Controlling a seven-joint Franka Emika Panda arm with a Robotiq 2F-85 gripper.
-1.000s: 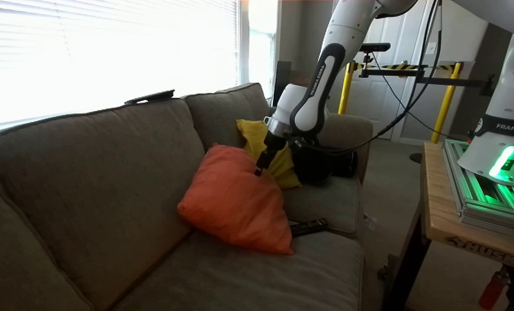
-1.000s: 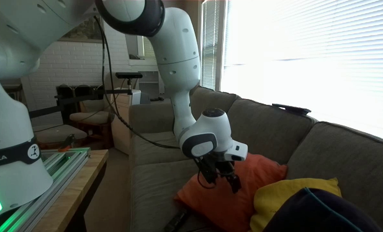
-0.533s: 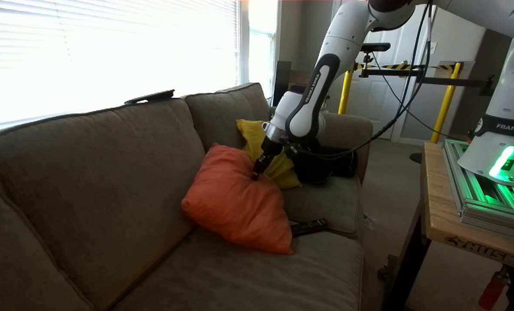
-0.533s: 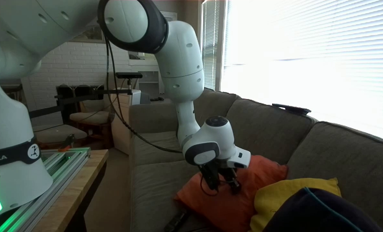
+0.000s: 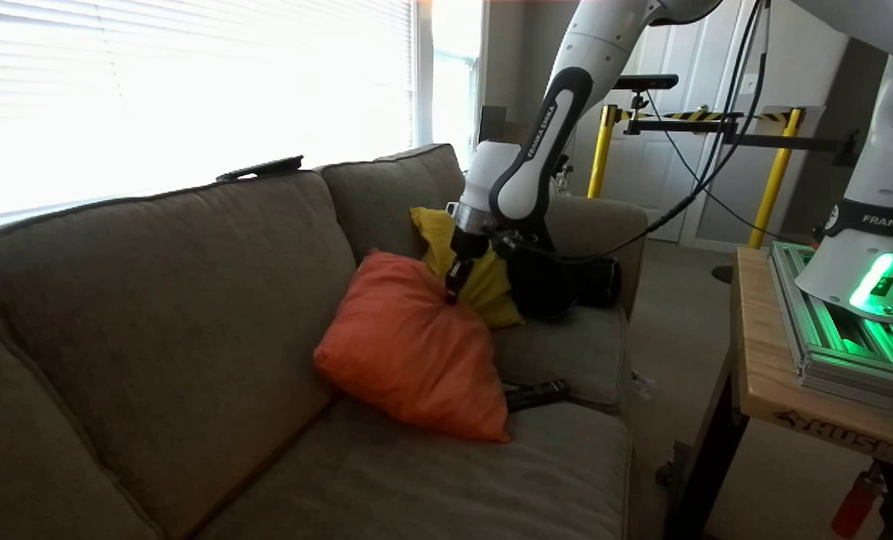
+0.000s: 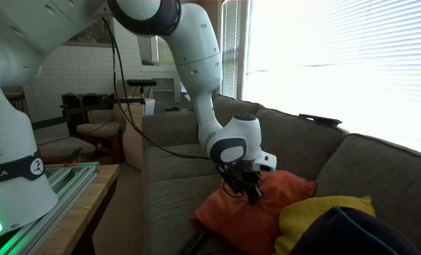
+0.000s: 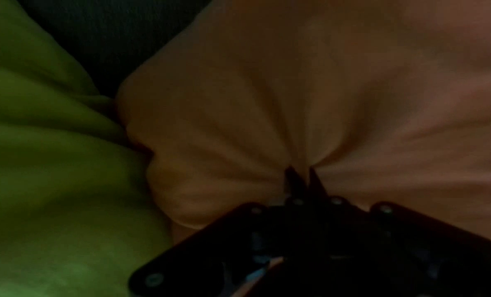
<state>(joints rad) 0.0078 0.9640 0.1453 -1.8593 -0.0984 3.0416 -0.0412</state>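
An orange cushion leans on the sofa in both exterior views. My gripper is shut on a pinch of its cloth near the upper edge, and creases fan out from the fingertips in the wrist view. The cushion still rests on the seat. Seen from outside, the dark fingers point down into the orange cushion. A yellow cushion sits right behind it, greenish at the left of the wrist view. The bit of cloth between the finger pads is mostly hidden.
A dark cushion with teal piping stands beside the yellow one. A black remote-like object lies on the seat near the orange cushion. A flat dark object rests on the sofa's backrest. The robot's wooden bench faces the sofa.
My gripper dipped onto the orange cushion, then rose slightly. Its fingers went from apart to shut, and the cloth is now gathered in creases around them.
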